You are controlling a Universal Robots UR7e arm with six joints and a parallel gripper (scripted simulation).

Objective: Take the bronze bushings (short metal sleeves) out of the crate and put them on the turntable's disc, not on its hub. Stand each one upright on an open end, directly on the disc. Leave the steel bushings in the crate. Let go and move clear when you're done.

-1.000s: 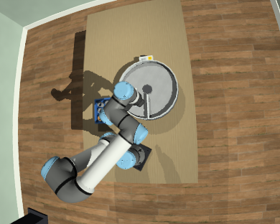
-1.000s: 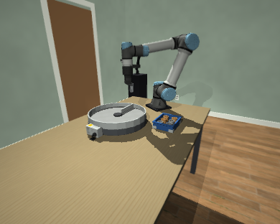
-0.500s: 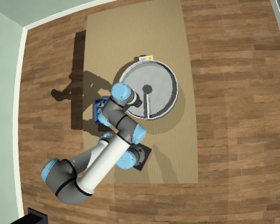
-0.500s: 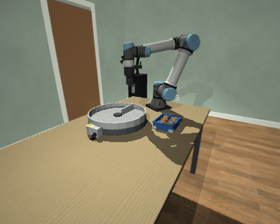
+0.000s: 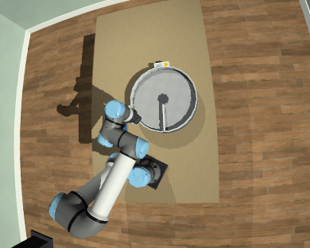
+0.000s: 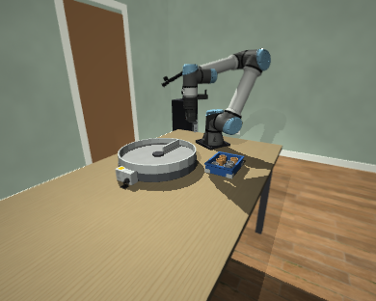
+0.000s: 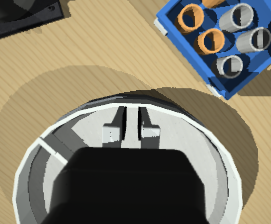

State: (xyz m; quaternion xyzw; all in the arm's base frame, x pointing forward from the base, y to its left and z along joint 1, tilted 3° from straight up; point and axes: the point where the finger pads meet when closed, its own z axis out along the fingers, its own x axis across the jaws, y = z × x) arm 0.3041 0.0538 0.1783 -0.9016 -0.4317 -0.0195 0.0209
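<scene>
The blue crate sits on the table beside the turntable. It holds bronze bushings standing on end and steel bushings. My gripper hangs high over the turntable's rim on the crate side, with its fingers close together and nothing between them. In the side view the gripper is well above the grey disc and the crate. In the overhead view my arm hides the crate. The disc carries no bushing.
A dark hub sits at the disc's centre, with a fixed bar running to the rim. A small control box is attached to the turntable's side. My black base plate is on the table near the crate.
</scene>
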